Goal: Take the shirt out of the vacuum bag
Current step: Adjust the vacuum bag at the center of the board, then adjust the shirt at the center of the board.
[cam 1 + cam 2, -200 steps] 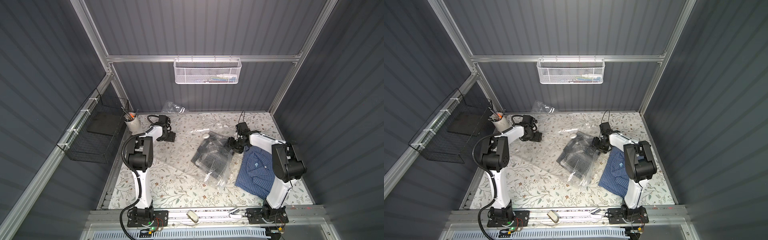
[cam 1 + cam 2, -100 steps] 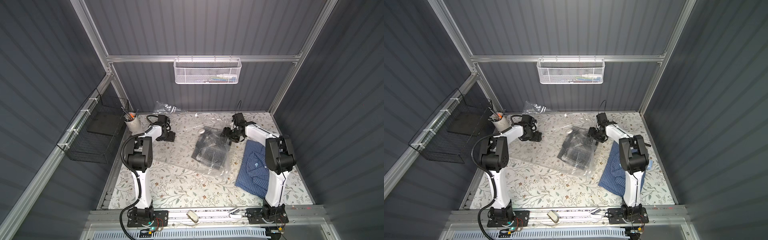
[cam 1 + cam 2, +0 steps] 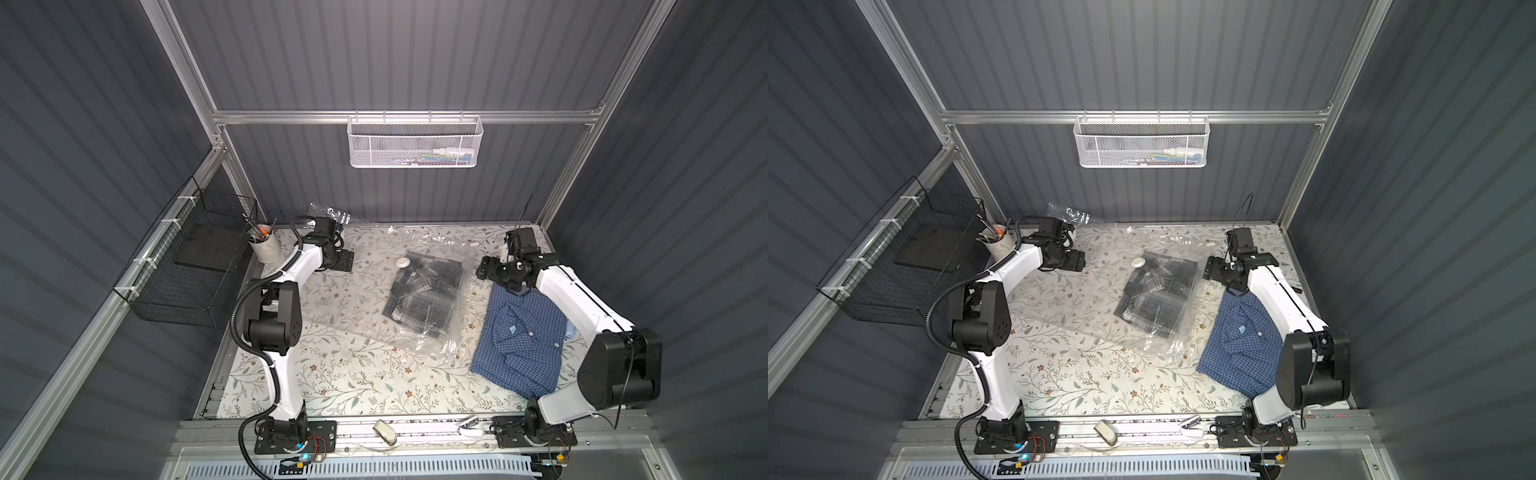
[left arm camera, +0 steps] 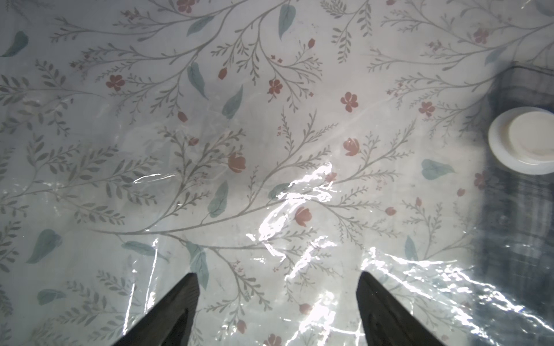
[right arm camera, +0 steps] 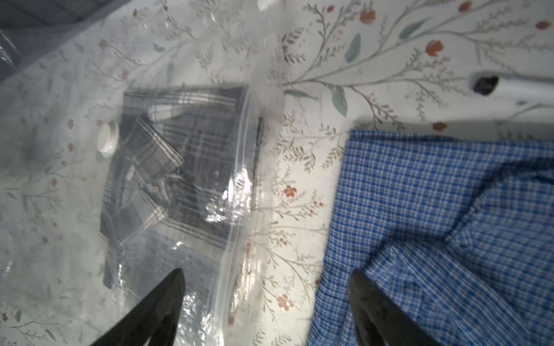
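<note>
The clear vacuum bag [image 3: 440,349] lies flat mid-table, its round white valve cap [image 3: 402,262] toward the back. Inside it is a folded grey plaid shirt [image 3: 428,295], seen in both top views [image 3: 1158,295]. A blue checked shirt [image 3: 519,345] lies outside the bag, on the right. My right gripper [image 3: 484,272] hovers open between the bag's right edge and the blue shirt, holding nothing [image 5: 266,278]. My left gripper [image 3: 349,262] is open over the bag's empty left part [image 4: 277,278], the valve cap [image 4: 521,140] to its right.
A corner of the vacuum bag [image 3: 330,212] leans up at the back left beside a cup of pens [image 3: 264,245]. A black wire basket [image 3: 187,270] hangs on the left wall, a white mesh basket [image 3: 415,141] on the back rail. Small items [image 3: 384,432] lie on the front rail.
My right gripper swung toward the back-left, then came back right while opening wider. The bag, crumpled and raised before, has shifted toward the back and lies flatter. The left gripper rose.
</note>
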Available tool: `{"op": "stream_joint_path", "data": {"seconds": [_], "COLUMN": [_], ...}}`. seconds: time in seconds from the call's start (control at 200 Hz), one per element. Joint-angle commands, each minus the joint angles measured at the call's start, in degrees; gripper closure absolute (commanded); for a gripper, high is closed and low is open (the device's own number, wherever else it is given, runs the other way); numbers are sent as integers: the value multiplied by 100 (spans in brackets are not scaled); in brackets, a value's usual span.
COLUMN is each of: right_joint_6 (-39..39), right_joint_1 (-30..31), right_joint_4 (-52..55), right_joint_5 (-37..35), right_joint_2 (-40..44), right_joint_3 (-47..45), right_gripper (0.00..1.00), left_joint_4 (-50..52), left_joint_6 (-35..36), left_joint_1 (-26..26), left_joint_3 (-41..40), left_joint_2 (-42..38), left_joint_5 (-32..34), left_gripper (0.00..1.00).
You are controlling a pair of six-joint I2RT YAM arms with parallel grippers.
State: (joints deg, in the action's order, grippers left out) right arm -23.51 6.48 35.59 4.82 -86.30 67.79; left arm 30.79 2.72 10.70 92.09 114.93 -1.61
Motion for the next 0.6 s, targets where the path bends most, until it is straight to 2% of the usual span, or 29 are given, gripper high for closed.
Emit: {"op": "stream_joint_path", "data": {"seconds": [0.0, 0.065, 0.25, 0.415, 0.595], "right_joint_6": [-27, -3, -21, -159, -375], "right_joint_1": [-423, -546, -400, 13, 446], "right_joint_4": [90, 104, 473, 790, 989], "right_joint_5": [-16, -98, -567, -1280, -1863], "right_joint_2": [-7, -8, 73, 164, -105], "right_joint_3": [-545, -674, -797, -979, -1058], "right_gripper": [18, 18, 18, 19, 23], "left_joint_4": [45, 76, 40, 48, 29], "left_joint_6": [-20, 12, 37, 71, 70], "left_joint_1": [160, 264, 363, 362, 363], "left_joint_3": [-40, -67, -262, -212, -200], "left_joint_2": [73, 82, -18, 7, 43], "left_joint_5": [-196, -145, -129, -186, -270], "left_gripper": [16, 16, 16, 16, 16]}}
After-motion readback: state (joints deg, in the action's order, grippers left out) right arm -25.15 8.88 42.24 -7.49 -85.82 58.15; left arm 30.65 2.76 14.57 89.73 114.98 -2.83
